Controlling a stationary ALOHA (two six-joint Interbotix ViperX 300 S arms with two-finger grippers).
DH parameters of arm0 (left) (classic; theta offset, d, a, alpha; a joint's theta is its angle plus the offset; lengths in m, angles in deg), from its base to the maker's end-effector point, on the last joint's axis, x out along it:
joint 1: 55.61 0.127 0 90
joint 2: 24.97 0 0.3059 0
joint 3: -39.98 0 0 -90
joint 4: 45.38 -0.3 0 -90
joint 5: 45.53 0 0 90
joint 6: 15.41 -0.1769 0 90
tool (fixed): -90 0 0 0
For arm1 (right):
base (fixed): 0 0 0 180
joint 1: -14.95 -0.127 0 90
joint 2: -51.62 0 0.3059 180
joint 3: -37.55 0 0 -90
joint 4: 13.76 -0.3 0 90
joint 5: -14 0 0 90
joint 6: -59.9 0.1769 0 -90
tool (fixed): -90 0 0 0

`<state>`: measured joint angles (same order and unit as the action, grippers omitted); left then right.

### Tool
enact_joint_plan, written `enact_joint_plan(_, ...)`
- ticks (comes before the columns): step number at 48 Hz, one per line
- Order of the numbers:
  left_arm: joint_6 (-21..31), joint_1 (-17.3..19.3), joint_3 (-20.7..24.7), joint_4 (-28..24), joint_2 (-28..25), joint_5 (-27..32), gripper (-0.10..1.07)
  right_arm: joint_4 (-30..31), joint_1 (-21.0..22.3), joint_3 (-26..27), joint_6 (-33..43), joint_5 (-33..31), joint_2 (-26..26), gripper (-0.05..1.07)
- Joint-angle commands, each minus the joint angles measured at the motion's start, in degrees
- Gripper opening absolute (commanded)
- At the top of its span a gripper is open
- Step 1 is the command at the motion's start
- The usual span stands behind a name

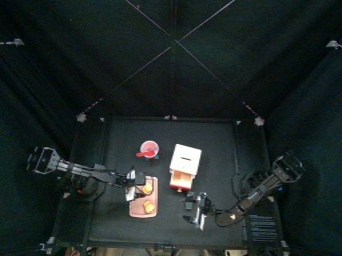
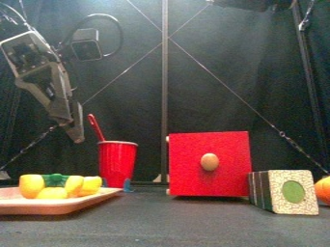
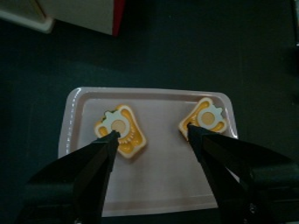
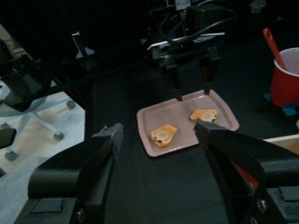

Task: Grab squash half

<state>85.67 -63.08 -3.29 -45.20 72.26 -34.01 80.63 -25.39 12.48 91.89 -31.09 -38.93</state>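
Observation:
Two yellow-orange squash halves lie cut side up on a pink tray point(image 3: 87, 109): one squash half point(image 3: 121, 131) and the other squash half point(image 3: 205, 118). My left gripper point(image 3: 155, 140) hangs open above the tray, its jaws spread wide over both halves and touching neither. In the right wrist view the left gripper point(image 4: 193, 87) points down at the tray point(image 4: 187, 131). My right gripper point(image 4: 160, 131) is open and empty, a short way from the tray point(image 1: 143, 200) on the table's right side.
A red cup point(image 2: 116, 162) with a spoon stands behind the tray. A white box point(image 2: 209, 164) with a red, round-knobbed drawer sits mid-table. A block with a green circle point(image 2: 287, 190) and an orange object point(image 2: 323, 188) lie at the right.

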Motion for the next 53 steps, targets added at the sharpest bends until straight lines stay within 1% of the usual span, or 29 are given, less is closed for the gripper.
enact_joint_plan(1,0.1,0.0,1.8,-0.4,0.3,0.8,0.96,-0.2,-2.3,0.5,0.1,-3.2,-1.5,0.97)
enact_joint_plan(9,0.2,-0.1,2.3,-0.6,-0.5,4.0,0.96,-0.4,-4.6,0.1,0.2,-8.2,-1.4,0.97)
enact_joint_plan(17,0.4,-0.2,3.5,-1.1,-2.8,7.0,0.96,-1.1,-4.4,-0.1,0.3,-9.3,-1.0,0.97)
enact_joint_plan(20,0.4,-0.1,4.3,-2.3,-3.8,7.8,0.96,-1.8,-4.2,-0.1,0.3,-9.2,-0.8,0.97)
enact_joint_plan(24,0.5,-0.1,5.4,-5.1,-5.0,8.0,0.96,-2.9,-3.8,-0.2,0.3,-9.2,-0.7,0.97)
enact_joint_plan(27,0.4,-0.1,6.9,-8.6,-5.4,8.3,0.96,-3.8,-3.5,-0.1,0.3,-9.2,-0.7,0.97)
enact_joint_plan(29,0.4,0.3,8.8,-12.5,-4.9,9.0,0.96,-4.3,-3.4,-0.2,0.2,-9.2,-0.8,0.97)
enact_joint_plan(32,0.6,0.4,11.1,-16.7,-4.1,11.0,0.96,-4.5,-3.3,-0.4,0.3,-9.3,-0.7,0.97)
enact_joint_plan(36,1.4,0.0,13.8,-17.9,-3.4,15.9,0.96,-4.8,-2.9,-0.3,0.4,-9.3,-0.5,0.97)
enact_joint_plan(39,2.8,-0.3,16.0,-18.0,-3.3,20.9,0.96,-5.2,-3.0,-0.1,0.4,-9.3,-0.5,0.97)
enact_joint_plan(45,7.1,-0.9,18.2,-19.9,-4.5,26.5,0.96,-5.7,-2.9,0.0,0.4,-9.4,-0.4,0.97)
enact_joint_plan(49,11.9,-1.6,18.8,-23.6,-6.2,30.2,0.96,-6.2,-2.9,-0.1,0.4,-9.4,-0.4,0.97)
enact_joint_plan(52,15.4,-2.4,19.1,-25.8,-7.5,31.7,0.96,-6.5,-3.0,-0.2,0.4,-9.3,-0.4,0.97)
enact_joint_plan(53,17.5,-3.0,19.2,-26.5,-8.0,32.1,0.96,-6.7,-3.0,-0.2,0.3,-9.4,-0.4,0.97)
